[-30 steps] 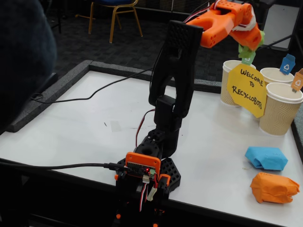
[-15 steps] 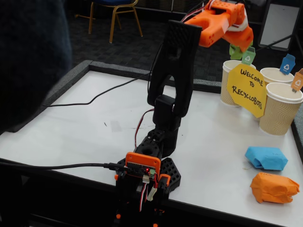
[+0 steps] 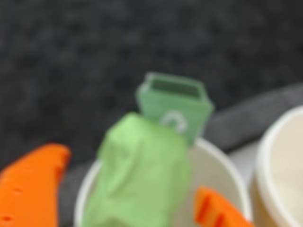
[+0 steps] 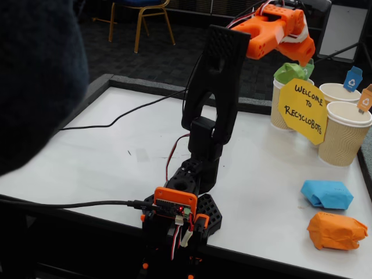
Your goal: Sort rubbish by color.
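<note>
The green wad (image 4: 292, 72) rests in the mouth of the left-hand beige cup (image 4: 279, 111), sticking up above its rim. Just above it hangs my orange gripper (image 4: 303, 58). In the wrist view the gripper (image 3: 130, 172) is open: its orange fingers (image 3: 33, 182) stand on either side of the green wad (image 3: 142, 175) with gaps, over the cup's rim (image 3: 220, 165). A green recycling tag (image 3: 175, 101) stands behind the wad. On the table at the right lie the blue wad (image 4: 326, 194) and, nearer the front, the orange wad (image 4: 337, 231).
Two more beige cups (image 4: 344, 136) with blue and orange tags stand right of the first; one cup (image 3: 279, 170) shows in the wrist view. A yellow sign (image 4: 303, 110) leans on them. A black cable (image 4: 116, 119) crosses the table. A dark blurred shape fills the left.
The gripper carried the green wad from above the cups to the left-hand cup. The wad now sits in that cup's mouth and the fingers have parted from it.
</note>
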You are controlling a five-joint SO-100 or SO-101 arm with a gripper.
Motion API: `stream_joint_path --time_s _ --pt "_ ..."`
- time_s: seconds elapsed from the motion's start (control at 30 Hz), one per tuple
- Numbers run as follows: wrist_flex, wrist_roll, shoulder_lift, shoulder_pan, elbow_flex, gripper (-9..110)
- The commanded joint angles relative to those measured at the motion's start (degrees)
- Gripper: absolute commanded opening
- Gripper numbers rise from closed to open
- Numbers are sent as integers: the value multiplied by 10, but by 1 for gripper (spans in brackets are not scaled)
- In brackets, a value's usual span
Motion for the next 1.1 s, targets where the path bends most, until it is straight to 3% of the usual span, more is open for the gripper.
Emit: stream_joint_path --time_s 0.0,0.1,0.27,0.63,1.07 --pt "-22 -13 23 19 -76 22" --pt "-21 -13 25 22 -76 18" --pt "-24 -13 30 33 -80 0" --pt "-10 -9 66 75 -82 0" --pt "178 44 289 44 -32 0"
